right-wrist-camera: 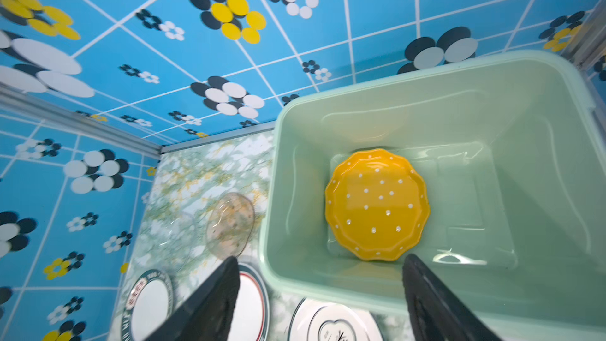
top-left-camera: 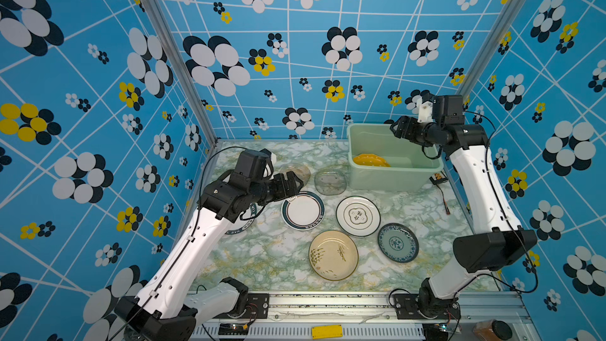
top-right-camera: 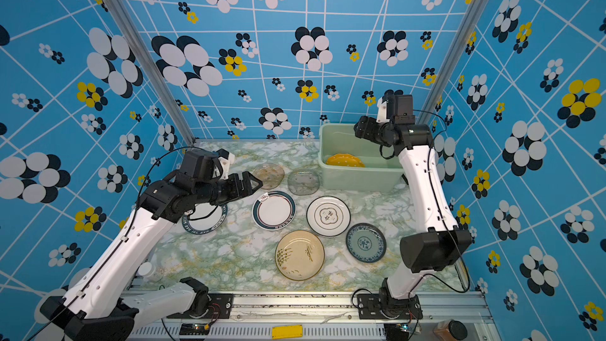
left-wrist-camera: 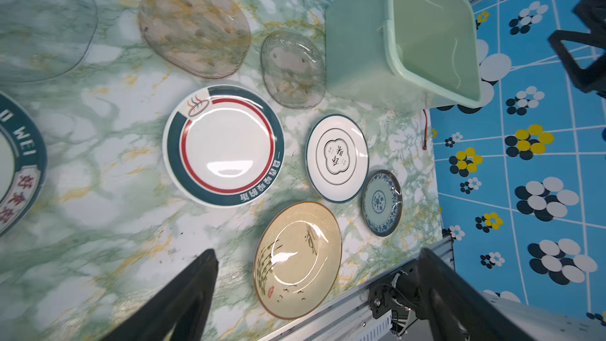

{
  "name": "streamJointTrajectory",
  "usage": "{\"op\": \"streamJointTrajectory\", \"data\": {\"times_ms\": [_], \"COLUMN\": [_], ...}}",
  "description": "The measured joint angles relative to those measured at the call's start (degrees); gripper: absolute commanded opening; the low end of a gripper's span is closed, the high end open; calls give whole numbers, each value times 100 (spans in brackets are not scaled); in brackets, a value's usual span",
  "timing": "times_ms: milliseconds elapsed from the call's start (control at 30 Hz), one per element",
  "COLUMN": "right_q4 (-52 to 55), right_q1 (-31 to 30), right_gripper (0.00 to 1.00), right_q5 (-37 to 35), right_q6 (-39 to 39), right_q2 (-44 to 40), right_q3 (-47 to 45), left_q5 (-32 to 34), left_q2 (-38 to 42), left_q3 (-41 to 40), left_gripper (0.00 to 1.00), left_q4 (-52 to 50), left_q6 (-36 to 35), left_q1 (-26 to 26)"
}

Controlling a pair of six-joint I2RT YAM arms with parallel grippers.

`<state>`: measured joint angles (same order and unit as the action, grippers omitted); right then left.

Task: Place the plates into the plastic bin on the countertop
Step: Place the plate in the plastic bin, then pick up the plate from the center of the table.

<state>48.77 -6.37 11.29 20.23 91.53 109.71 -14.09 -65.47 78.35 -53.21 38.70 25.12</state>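
Marbled countertop (top-left-camera: pixel 262 257) holds most plates; one yellow plate (top-left-camera: pixel 371 160) lies in the green bin (top-left-camera: pixel 383 180). The left gripper (top-left-camera: pixel 296 184) and right gripper (top-left-camera: pixel 394 128) both gape, empty. The grey glass plate (top-left-camera: pixel 330 182) (flat, slick) could skid or chip a neighbour when pinched.

yellow plate (right-wrist-camera: pixel 377 205) flat inside mint bin (right-wrist-camera: pixel 426 106)

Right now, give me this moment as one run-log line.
plastic bin: yellow plate inside | right gripper: open, empty, over bin | left gripper: open, empty, above countertop
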Motion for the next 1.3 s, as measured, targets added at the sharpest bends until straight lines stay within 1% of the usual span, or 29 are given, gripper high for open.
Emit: {"op": "streamJointTrajectory", "data": {"times_ms": [133, 233, 400, 567, 700, 900, 1033, 1300], "right_q4": [-173, -308, -586, -566, -592, -1014, -1300, -1832], "right_q1": [-522, -898, -1283, -1325, -1156, -365, -101, 337], "right_gripper": [78, 78, 76, 74, 71, 71, 71, 71], "right_q5": [352, 546, 774, 743, 796, 1204, 1423, 1633], "right_q6": [463, 807, 1333, 1381, 1213, 1060, 881, 544], "right_q2": [-1088, -1591, -2065, -2271, -2269, -2159, -1961, -1486], "right_q3": [-1342, -2256, -3635, -4498, -4975, -5713, -5989, -6424], "left_q5": [151, 155, -52, -363, -575, -765, -901, -975], "left_q2": [155, 328, 417, 411, 278, -267, -664, -1392], "left_q3": [-129, -433, -938, -1233, -1244, -1165, -1161, -1403], "left_gripper": [96, 96, 95, 93, 94, 96, 98, 100], "left_q4": [-525, -719, -809, -667, -396, 251, 890, 2380], "left_q6": [39, 188, 529, 743, 804, 780, 809, 1128], "left_q1": [-35, -170, -463, -525, -280, 387, 730, 1152]}}
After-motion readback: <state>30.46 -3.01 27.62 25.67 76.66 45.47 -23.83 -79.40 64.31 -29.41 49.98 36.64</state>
